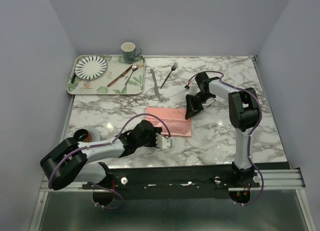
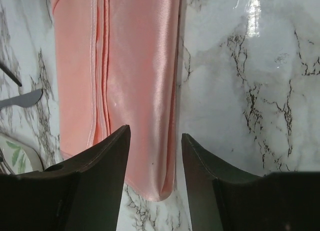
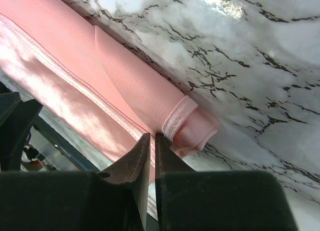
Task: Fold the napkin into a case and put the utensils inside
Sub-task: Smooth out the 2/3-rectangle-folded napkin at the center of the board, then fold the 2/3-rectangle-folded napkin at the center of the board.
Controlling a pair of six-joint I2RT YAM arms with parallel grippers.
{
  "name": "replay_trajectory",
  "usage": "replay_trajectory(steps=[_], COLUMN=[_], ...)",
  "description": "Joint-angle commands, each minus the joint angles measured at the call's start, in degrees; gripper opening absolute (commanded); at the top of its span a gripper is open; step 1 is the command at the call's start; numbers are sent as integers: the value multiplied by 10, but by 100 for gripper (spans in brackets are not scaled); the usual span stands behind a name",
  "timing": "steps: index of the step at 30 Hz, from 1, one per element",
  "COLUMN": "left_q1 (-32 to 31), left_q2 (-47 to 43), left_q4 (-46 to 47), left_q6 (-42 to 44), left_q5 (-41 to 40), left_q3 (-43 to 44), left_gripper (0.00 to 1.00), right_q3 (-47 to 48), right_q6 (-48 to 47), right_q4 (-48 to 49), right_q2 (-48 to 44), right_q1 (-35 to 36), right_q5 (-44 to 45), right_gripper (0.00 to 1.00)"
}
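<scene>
Napkin (image 3: pixel 75 66) corner between right tool (image 3: pixel 152 136) tips

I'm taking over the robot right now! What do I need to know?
Left gripper: open, fingers either side of one napkin corner, gripping nothing.
Right gripper: closed at the napkin's right end, seemingly pinching its hem.
Napkin: folded into a long strip, mid-table.
Fork and knife: on the table beyond the napkin, right of the tray.
Done: folding is well along.
Left: finish the case, then put the fork and knife inside.
</scene>
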Motion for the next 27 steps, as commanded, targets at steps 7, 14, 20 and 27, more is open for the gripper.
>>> replay_trajectory(steps=[7, 14, 20, 27], left_q1=[-18, -18, -18, -8], left_q2=[59, 100, 86, 59], left_q4=[34, 15, -62, -191], left_q6=[65, 61, 47, 8], left_q5=[4, -7, 46, 124], left_q3=[-9, 17, 51, 99], left_gripper=[52, 24, 0, 0], right_q3=[-9, -12, -18, -39], right_q6=[-28, -34, -44, -51], right_q4=[11, 12, 10, 12], right_q2=[27, 24, 16, -5], right_q1=[2, 6, 12, 20], right_q5=[92, 93, 94, 92], right_gripper=[17, 17, 17, 16])
